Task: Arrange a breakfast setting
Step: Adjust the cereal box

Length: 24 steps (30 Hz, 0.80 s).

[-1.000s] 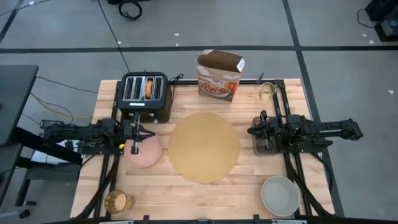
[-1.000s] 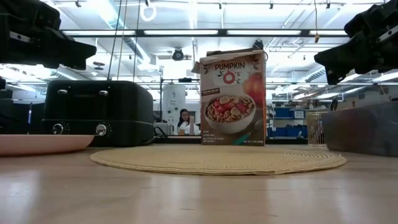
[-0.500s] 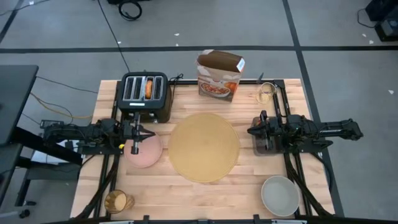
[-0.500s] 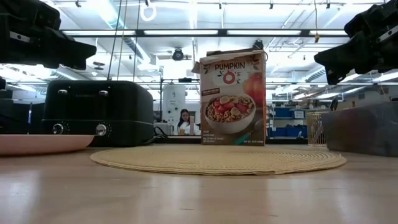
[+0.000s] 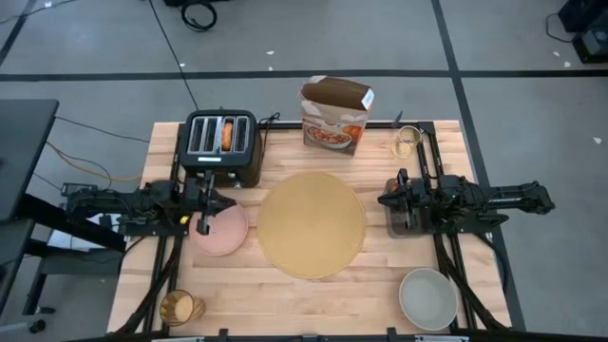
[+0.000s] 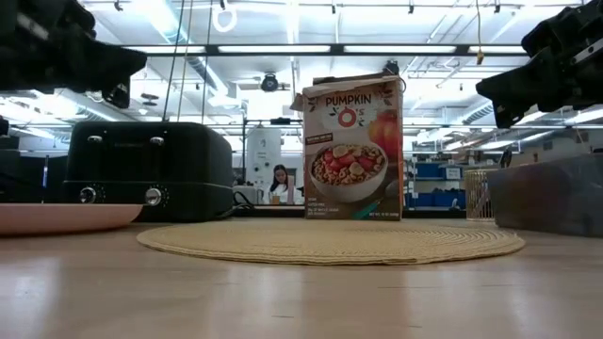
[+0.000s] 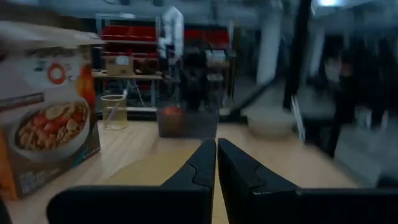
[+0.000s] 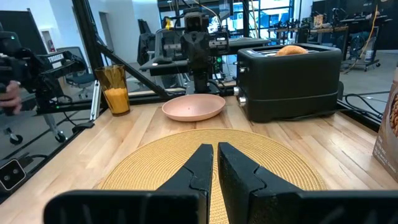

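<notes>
Round tan placemat (image 5: 312, 224) taken as landmark, flat in the middle of the table and bare. Pink plate (image 5: 220, 231) just beside its left edge, not on it; left gripper (image 5: 203, 215) directly above that plate, fingers pressed together and holding nothing. Right gripper (image 5: 391, 200) near the mat's right edge, also closed tight and empty, pointing toward the mat above a dark tray (image 5: 407, 219); red apple (image 7: 171, 113) seems to rest in that tray, seen only dimly from the left wrist view. Grey bowl (image 5: 427, 297) beyond the mat's near right, amber glass (image 5: 180, 308) beyond its near left, both well apart from the mat. Round toasted bread (image 5: 227, 134) standing in a slot of the black toaster (image 5: 220, 145), behind the mat to the left. Cereal box (image 5: 335, 114) behind the mat; small clear cup (image 5: 406, 142) behind it to the right. Spoon not found.

Judged: nothing placed yet. Plate probably first, lying straight under the left gripper and only a short slide toward the mat; left arm clearly nearer. Being round, no long axis to align, only the rim to pinch after opening.
</notes>
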Motion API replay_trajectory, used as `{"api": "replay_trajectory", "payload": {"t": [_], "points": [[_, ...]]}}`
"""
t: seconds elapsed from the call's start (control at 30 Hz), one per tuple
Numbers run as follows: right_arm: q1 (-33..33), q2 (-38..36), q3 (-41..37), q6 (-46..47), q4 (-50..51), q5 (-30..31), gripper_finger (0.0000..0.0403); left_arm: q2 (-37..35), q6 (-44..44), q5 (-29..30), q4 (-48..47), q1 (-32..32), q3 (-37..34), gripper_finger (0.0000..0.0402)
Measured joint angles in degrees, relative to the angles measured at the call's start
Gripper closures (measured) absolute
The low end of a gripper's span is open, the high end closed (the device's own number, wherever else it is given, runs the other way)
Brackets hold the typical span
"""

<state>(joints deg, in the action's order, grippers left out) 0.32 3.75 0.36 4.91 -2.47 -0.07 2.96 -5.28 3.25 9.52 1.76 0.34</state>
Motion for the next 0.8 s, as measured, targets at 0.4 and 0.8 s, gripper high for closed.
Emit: {"api": "replay_trajectory", "payload": {"t": [0.4, 0.8], "points": [[-0.01, -0.01, 0.00, 0.00, -0.01, 0.00, 0.0368, 0.06, -7.73, 0.17, 8.95, 3.68, 0.47, 0.0377], [0.00, -0.01, 0.01, 0.00, -0.01, 0.00, 0.0368, 22.57, -1.49, 2.21, 8.54, 12.70, 20.56, 0.0377]]}}
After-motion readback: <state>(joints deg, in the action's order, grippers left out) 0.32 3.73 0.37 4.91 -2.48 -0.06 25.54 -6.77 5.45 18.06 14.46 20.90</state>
